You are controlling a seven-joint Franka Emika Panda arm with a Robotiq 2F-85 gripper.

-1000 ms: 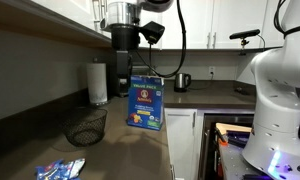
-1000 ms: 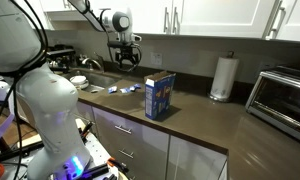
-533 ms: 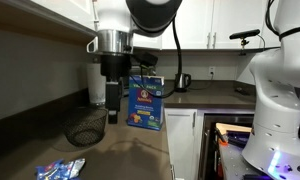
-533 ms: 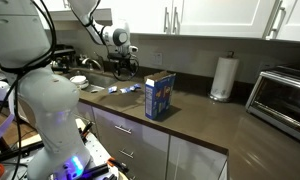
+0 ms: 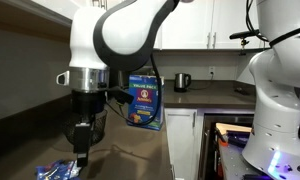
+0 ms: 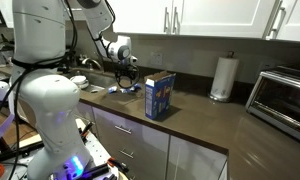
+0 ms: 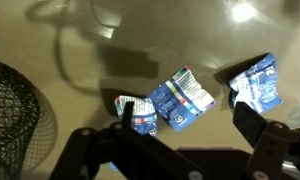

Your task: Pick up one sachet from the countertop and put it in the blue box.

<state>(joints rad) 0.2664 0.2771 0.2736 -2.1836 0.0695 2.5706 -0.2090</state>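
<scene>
While the arm bends low over the tabletop (image 5: 135,150) in an exterior view, the tool (image 5: 80,160) points straight down just above a cluster of sachets (image 5: 58,170) near the front edge. Contact can't be told here. The blue box (image 5: 144,102) stands upright further back, well apart from the cluster. White lettering at its top looks like "Value Pack", with an orange-yellow picture below; the smaller print is unreadable. A dark kettle (image 5: 182,81) sits beyond the box.

In an exterior view, the tool (image 6: 125,82) hangs over the sachets (image 6: 118,90), which lie flat on the tabletop (image 6: 205,115) near the blue box (image 6: 159,96). The box front shows white and orange marks, too small to read. A paper towel roll (image 6: 224,78) and a toaster oven (image 6: 288,95) stand further along.

In the wrist view, the tool (image 7: 185,125) is spread wide with nothing gripped, and one dark finger (image 7: 262,135) shows at each side. The sachet (image 7: 180,98) lies flat and tilted on the tabletop (image 7: 220,40) in the gap between them — blue with a white panel and red marks, its print blurred and unreadable. A second sachet (image 7: 258,82) lies near one finger, and a third sachet (image 7: 140,117) sits just beside the middle one. A black mesh basket (image 7: 10,110) shows at the view's edge.
</scene>
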